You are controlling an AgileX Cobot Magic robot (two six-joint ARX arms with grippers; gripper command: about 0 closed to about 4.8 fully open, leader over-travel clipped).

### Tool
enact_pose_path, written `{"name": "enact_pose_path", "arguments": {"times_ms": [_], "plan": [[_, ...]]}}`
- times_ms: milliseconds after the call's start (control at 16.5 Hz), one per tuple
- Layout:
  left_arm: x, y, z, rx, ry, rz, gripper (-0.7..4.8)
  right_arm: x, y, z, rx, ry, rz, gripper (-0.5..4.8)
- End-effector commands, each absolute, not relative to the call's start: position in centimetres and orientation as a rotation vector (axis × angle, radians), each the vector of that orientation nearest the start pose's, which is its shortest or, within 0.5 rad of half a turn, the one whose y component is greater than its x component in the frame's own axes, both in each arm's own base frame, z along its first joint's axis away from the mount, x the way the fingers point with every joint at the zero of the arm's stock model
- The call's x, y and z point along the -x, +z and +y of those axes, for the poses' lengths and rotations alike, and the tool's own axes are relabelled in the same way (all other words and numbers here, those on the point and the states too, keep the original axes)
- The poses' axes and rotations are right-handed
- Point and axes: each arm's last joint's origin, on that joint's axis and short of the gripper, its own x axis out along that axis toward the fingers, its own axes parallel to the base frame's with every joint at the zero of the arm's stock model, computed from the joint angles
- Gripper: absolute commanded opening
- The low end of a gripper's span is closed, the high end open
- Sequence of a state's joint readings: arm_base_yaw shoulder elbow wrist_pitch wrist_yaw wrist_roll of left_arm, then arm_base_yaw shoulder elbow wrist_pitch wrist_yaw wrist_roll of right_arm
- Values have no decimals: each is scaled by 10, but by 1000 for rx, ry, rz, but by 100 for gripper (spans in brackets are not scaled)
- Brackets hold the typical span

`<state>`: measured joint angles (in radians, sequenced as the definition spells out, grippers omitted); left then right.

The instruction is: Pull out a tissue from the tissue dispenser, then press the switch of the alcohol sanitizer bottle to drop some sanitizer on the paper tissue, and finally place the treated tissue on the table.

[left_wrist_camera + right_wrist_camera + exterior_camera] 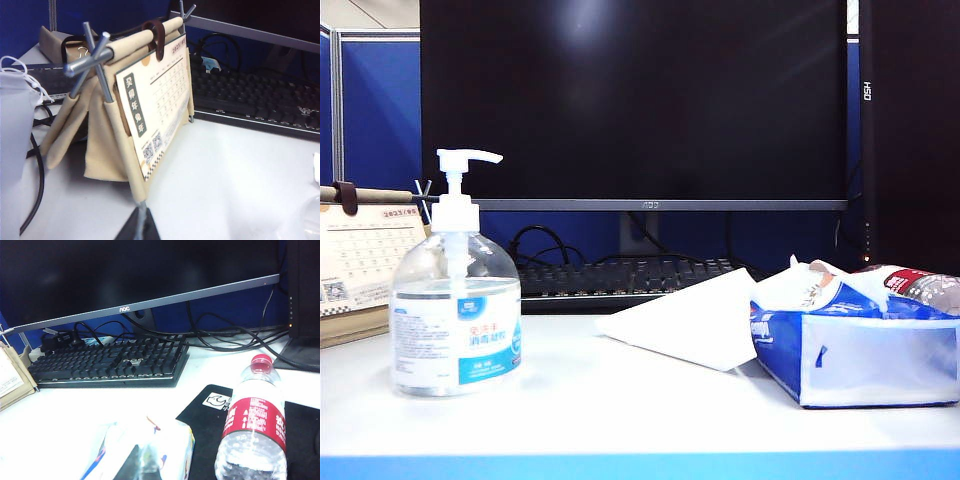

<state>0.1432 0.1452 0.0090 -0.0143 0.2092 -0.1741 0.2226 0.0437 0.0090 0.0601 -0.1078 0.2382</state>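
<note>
The alcohol sanitizer bottle [455, 320] stands upright on the left of the table [620, 420], with its white switch [468, 158] on top. A white tissue [690, 320] lies on the table mid-right, one edge raised against the blue and white tissue dispenser [860, 350]. Neither gripper shows in the exterior view. In its wrist view, my left gripper [137, 227] is shut on nothing, low over the table in front of a desk calendar. My right gripper [145, 465] is shut and empty just above the tissue dispenser [170, 440].
A cloth desk calendar [150, 115] stands at the back left. A black keyboard [620, 275] and a monitor [640, 100] fill the back. A water bottle [255, 430] lies on a black mat [210, 410] beside the pack. Cables run behind the keyboard.
</note>
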Motion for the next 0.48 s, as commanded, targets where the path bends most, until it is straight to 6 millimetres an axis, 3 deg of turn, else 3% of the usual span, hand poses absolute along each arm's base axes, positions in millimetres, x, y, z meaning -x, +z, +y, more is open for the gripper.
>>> {"name": "enact_pose_path", "arguments": {"times_ms": [61,242,484], "plan": [[-105,154,5,189,-53,147,-4,-97,167,25,-240,328,35,0],[-96,161,-8,171,-160,71,-4,-97,166,25,-240,328,43,0],[-97,160,-9,171,-176,82,-4,-96,163,17,-239,303,43,-1]]}}
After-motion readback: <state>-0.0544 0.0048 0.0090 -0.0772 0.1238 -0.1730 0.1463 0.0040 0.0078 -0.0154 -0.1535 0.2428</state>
